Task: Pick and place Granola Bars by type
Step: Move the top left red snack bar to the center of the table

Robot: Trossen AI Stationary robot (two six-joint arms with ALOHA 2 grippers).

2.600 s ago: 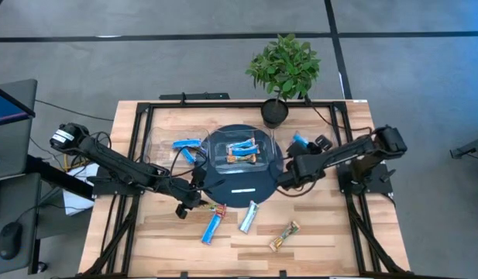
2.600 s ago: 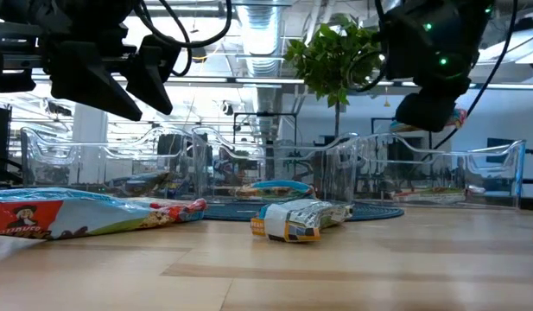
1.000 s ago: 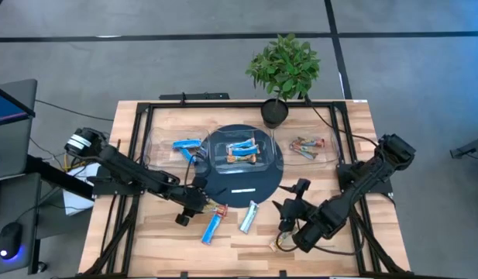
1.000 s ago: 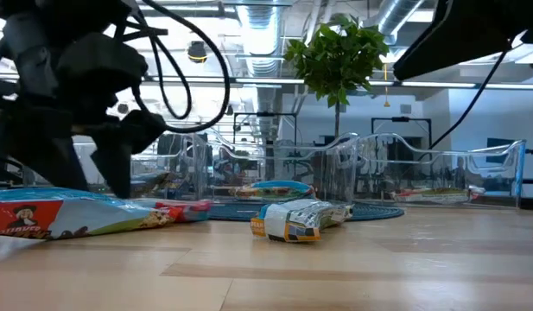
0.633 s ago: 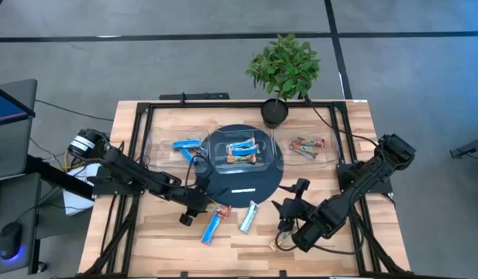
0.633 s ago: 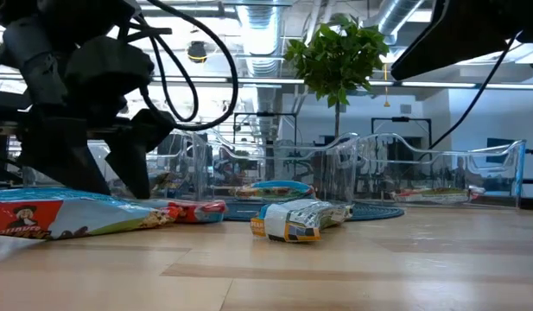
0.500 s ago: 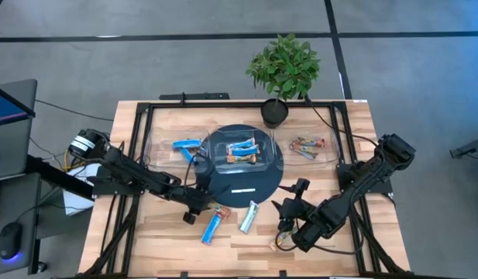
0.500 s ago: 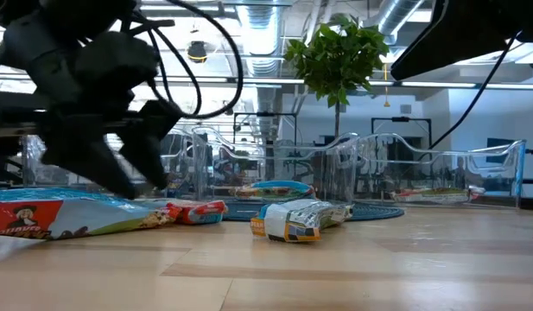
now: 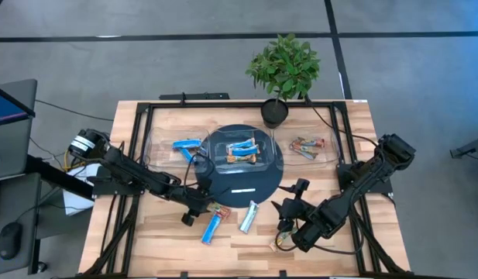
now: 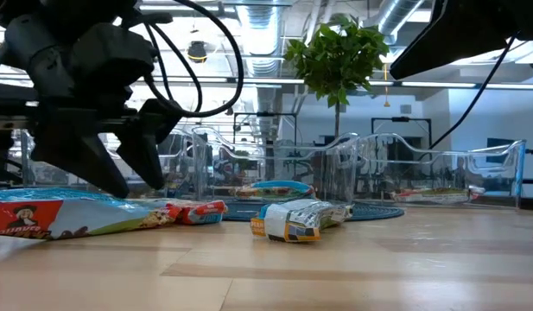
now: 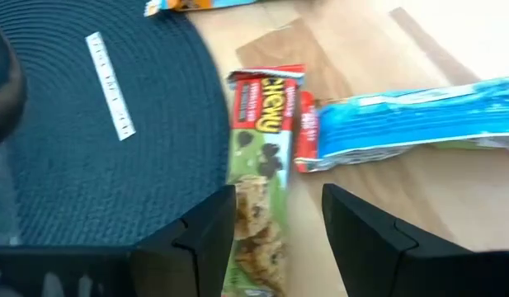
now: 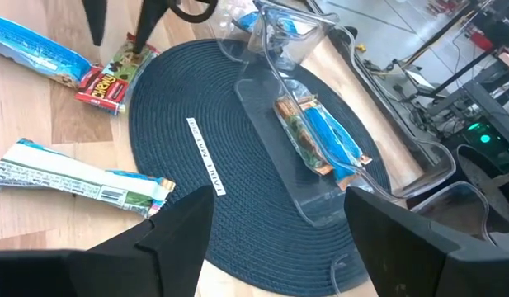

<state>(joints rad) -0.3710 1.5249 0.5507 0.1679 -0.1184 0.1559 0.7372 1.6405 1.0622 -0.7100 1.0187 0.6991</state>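
left gripper point(image 9: 198, 211) lowered over green chewy bar point(image 11: 256, 198), right gripper point(image 9: 289, 222) swung forward from right tray

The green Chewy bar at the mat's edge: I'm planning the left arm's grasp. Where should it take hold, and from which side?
Grip the Chewy bar across its narrow width near the middle, coming straight down from above. It lies flat, on the wood right beside the mat, so only a top approach fits. The blue bar touches its red end, so stay clear of that end. The left gripper hangs open over it already, fingers straddling its long sides.
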